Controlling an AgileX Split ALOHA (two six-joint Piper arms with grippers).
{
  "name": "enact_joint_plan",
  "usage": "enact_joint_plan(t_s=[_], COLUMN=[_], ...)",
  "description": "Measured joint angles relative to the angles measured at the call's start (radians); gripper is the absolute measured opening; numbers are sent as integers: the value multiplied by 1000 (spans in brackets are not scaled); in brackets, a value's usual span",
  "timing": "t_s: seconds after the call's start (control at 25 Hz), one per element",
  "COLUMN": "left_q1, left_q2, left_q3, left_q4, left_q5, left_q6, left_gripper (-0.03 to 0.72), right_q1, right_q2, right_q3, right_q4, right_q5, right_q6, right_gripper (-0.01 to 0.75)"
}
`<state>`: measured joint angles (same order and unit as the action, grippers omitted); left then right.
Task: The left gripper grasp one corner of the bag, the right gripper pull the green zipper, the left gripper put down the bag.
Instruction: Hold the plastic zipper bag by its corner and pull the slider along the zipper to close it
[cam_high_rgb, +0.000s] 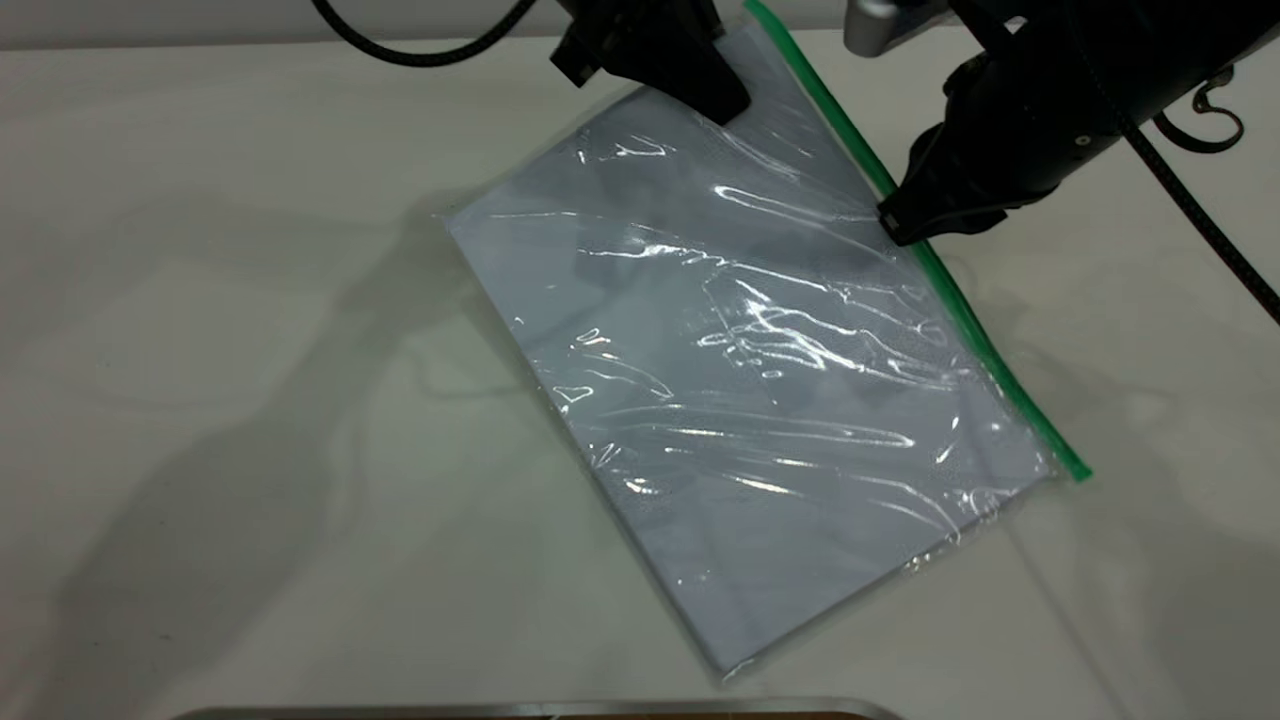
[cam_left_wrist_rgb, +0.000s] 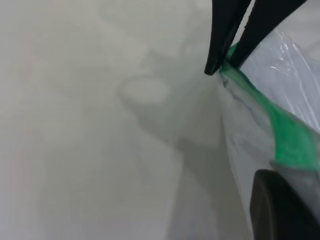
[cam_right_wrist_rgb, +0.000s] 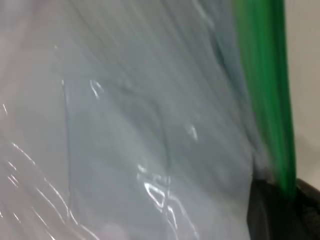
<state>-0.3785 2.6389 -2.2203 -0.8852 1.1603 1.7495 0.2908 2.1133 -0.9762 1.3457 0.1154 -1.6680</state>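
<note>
The bag (cam_high_rgb: 760, 400) lies slantwise on the white bench (cam_high_rgb: 200, 350), its near corner low on the bench toward the near edge and its far end raised toward the far side. White paper sheets show through the wrinkled clear plastic.

The green zipper (cam_high_rgb: 960, 300) runs along the bag's right long edge, from the far top of the scene down to its near-right end, where it stops just past the plastic.

The left end effector (cam_high_rgb: 690, 70) is at the far middle, above the bag's far end. In the left wrist view its two tapered fingers (cam_left_wrist_rgb: 222, 40) are clamped on the corner (cam_left_wrist_rgb: 231, 70) where the green strip ends, pinching the plastic between their tips and holding that end up off the bench.

The right end effector (cam_high_rgb: 905, 220) is at the far right, its black tip set on the green zipper about halfway down from the far end. In the right wrist view the green strip runs into its dark tip, which is closed upon it.
</note>
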Motion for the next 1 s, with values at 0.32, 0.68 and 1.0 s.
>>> enact_joint_plan(t_s=[0.32, 0.68, 1.0], left_q1=[20, 42, 66], left_q2=[-2, -4, -4], left_q3=[-3, -4, -4], left_q4=[-4, 42, 59], left_q5=[6, 6, 6], left_q6=[0, -38, -60], left_gripper=[51, 51, 51], right_q1=[-2, -2, -3], right_q2=[1, 6, 8], right_q3=[6, 6, 15], right_q4=[-4, -4, -4], right_q5=[-30, -40, -57], right_q6=[0, 0, 0], right_gripper=[44, 44, 44])
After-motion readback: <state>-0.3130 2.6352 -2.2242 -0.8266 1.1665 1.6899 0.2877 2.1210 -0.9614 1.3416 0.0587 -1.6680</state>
